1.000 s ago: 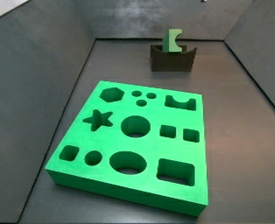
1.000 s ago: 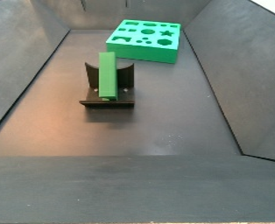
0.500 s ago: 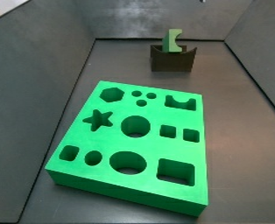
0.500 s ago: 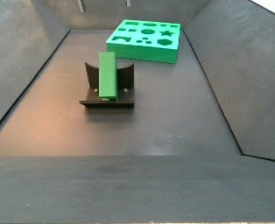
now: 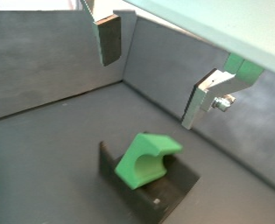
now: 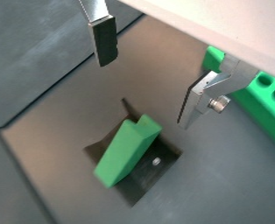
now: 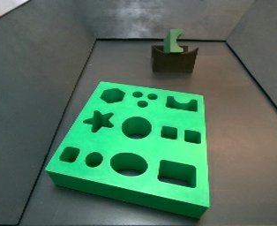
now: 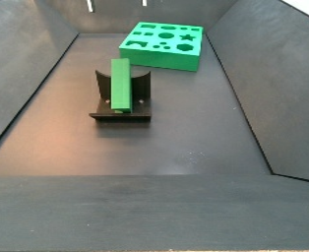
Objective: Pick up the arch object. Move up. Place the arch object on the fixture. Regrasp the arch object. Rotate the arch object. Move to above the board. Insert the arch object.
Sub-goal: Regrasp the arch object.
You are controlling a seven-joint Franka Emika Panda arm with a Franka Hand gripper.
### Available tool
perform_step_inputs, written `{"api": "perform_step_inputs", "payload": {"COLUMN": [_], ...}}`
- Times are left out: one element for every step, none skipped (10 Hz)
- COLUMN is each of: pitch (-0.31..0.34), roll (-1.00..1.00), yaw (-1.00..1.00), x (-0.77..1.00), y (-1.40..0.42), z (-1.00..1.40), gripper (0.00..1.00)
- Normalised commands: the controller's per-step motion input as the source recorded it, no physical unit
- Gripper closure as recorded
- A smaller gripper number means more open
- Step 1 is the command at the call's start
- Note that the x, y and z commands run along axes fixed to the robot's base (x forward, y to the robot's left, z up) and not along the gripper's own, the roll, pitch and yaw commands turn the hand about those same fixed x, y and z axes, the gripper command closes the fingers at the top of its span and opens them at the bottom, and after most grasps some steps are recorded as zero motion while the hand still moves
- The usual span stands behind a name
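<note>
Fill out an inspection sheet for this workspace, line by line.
Surface: dark floor, bare apart from the job's things.
Arch object: green arch object stands upright in the fixture, untouched.
Board: green board lies flat, apart from the fixture; all cutouts look empty.
Clutter: nothing seen.
Gripper: gripper hangs above the arch object in both wrist views, jaws open, holding nothing; fingertips just show at the top edge of one side view.
Cables: nothing seen.
Surroundings: dark walls enclose the floor.

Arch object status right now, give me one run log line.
arch object: resting in fixture, released | gripper: open, above it | board: arch slot empty
</note>
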Motion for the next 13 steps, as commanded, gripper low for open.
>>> {"api": "perform_step_inputs", "payload": {"pitch": [0.023, 0.032, 0.048, 0.064, 0.086, 0.123, 0.157, 0.157, 0.148, 0.131, 0.098, 0.029, -0.014], "roll": [1.00, 1.00, 1.00, 1.00, 1.00, 1.00, 1.00, 0.79, 0.66, 0.46, 0.27, 0.26, 0.23], "yaw": [0.03, 0.03, 0.03, 0.04, 0.05, 0.07, 0.09, 0.12, 0.14, 0.15, 0.17, 0.28, 0.26], "x": [0.01, 0.02, 0.04, 0.05, 0.07, 0.09, 0.09, 0.09, 0.09, 0.09, 0.08, 0.03, 0.04], "y": [-0.02, -0.02, -0.03, -0.03, -0.03, -0.04, -0.04, -0.04, -0.04, -0.04, -0.03, 0.08, 0.08], "z": [0.00, 0.00, -0.01, 0.00, -0.01, -0.01, -0.01, -0.01, -0.01, -0.01, 0.00, -1.00, -1.00], "gripper": [0.00, 0.00, 0.00, 0.00, 0.00, 0.00, 0.00, 0.00, 0.00, 0.00, 0.00, 0.00, 0.00]}}
